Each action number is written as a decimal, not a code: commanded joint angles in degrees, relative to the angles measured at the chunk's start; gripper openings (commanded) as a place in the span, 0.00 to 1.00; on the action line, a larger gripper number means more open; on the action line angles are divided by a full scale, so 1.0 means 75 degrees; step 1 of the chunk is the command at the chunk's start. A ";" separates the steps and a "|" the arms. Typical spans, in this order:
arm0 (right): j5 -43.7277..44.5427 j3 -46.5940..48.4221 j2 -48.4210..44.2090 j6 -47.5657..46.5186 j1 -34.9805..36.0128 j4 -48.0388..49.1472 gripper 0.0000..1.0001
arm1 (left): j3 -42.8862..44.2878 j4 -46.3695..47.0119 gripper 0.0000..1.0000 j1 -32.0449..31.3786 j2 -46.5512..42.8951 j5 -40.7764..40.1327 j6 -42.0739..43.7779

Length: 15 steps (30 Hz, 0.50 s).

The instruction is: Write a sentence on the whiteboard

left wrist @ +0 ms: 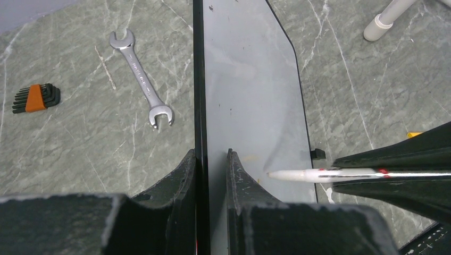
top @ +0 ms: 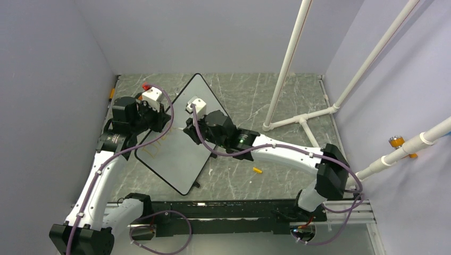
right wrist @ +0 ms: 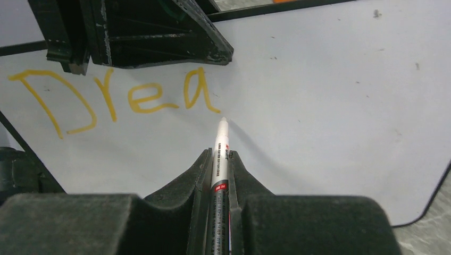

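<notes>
The whiteboard [top: 183, 154] is held cornerwise above the table, white with a thin black rim. My left gripper [top: 161, 121] is shut on its left edge; in the left wrist view the jaws [left wrist: 213, 159] pinch the rim of the whiteboard [left wrist: 250, 79]. My right gripper [top: 188, 128] is shut on a white marker [right wrist: 221, 143], tip just below and right of the last letter. The sentence [right wrist: 117, 98] reads "Drea" in orange-yellow. The marker also shows in the left wrist view [left wrist: 319, 174].
A wrench [left wrist: 141, 77] and a set of hex keys [left wrist: 36, 98] lie on the table left of the board. An orange cap [top: 257, 170] lies right of the board. A white pipe frame [top: 300, 119] stands at the back right.
</notes>
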 commanded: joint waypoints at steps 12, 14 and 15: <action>0.1073 -0.0755 -0.1860 -0.0780 -0.0197 -0.0117 0.00 | -0.0310 -0.1278 0.00 -0.0169 0.0117 0.0225 0.0558; 0.0813 -0.0790 -0.1849 -0.0709 -0.0334 -0.0046 0.00 | -0.0299 -0.1281 0.00 -0.0180 0.0120 0.0229 0.0554; 0.0661 -0.0804 -0.1839 -0.0674 -0.0409 0.0001 0.00 | -0.0304 -0.1282 0.00 -0.0181 0.0124 0.0219 0.0554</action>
